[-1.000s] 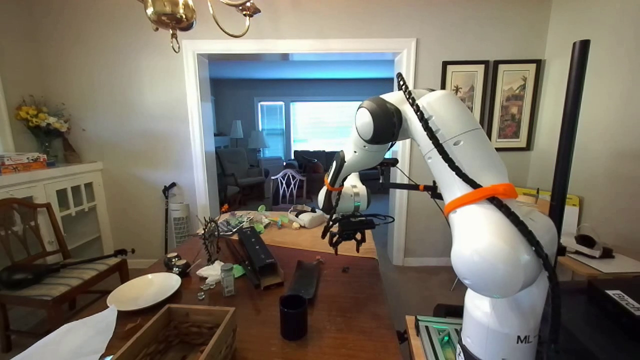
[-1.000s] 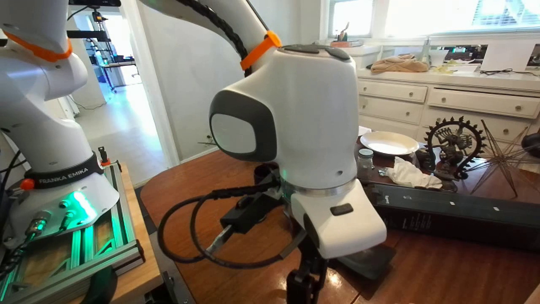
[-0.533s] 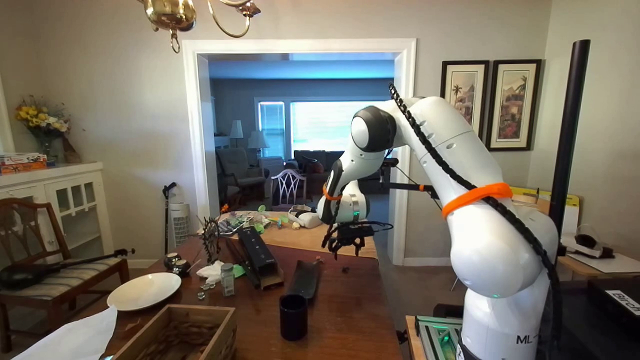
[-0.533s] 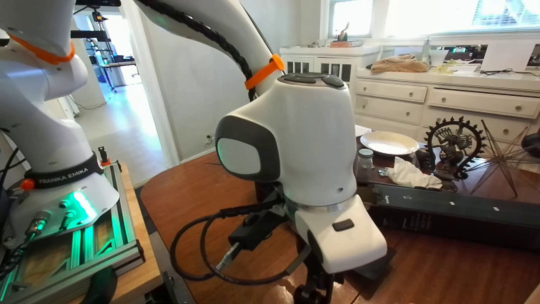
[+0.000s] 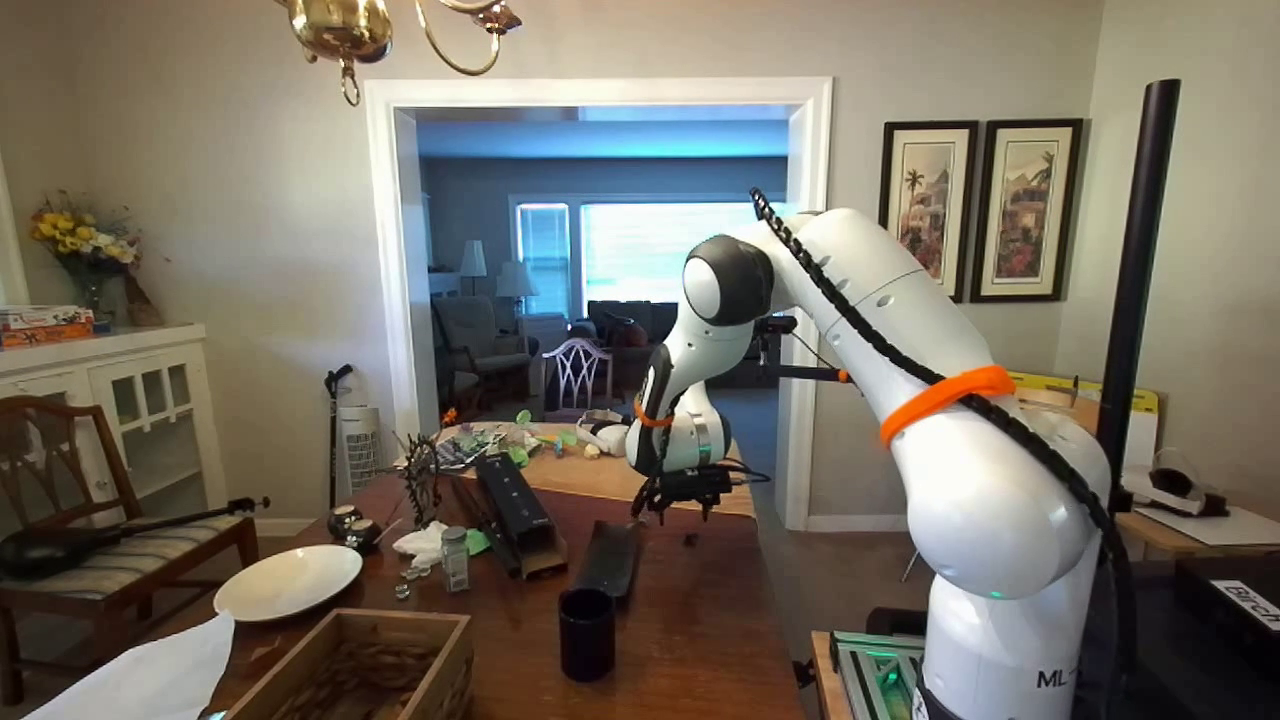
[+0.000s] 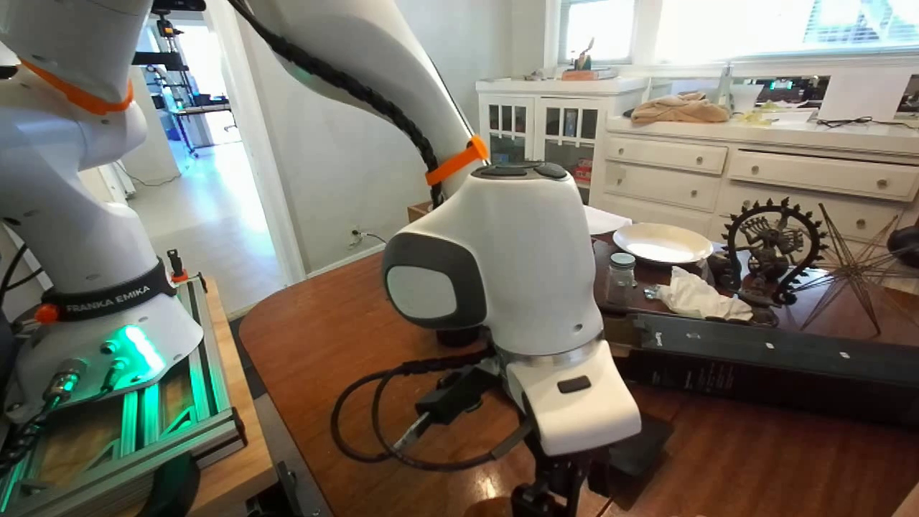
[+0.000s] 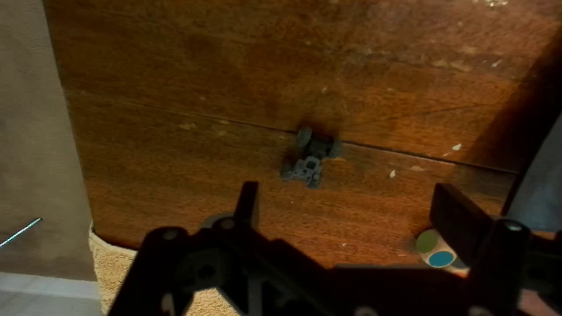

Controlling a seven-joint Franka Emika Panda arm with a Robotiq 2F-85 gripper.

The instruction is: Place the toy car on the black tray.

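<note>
The jaws have come down lower, wide open and empty. The toy car (image 7: 311,157) sits near the black tray (image 5: 606,564), not on it, so grabbing it probably comes next.

Both exterior views share the table (image 5: 690,620) and arm (image 5: 880,280); the dim wrist view looks down, seemingly close.

Wood gleams across the surface (image 7: 189,79), varnish glossy, scuffed and flecked up close! The car (image 7: 311,163) looks matt, plasticky; the tray (image 5: 607,562) smooth, with a faint sheen; the pincer (image 7: 344,195) dull. And there's rough, nubbly cloth (image 7: 109,263), a smooth, glossy plate (image 5: 290,583), a glass jar (image 5: 455,560), polished brass-like metal on the chandelier (image 5: 342,28)!
</note>
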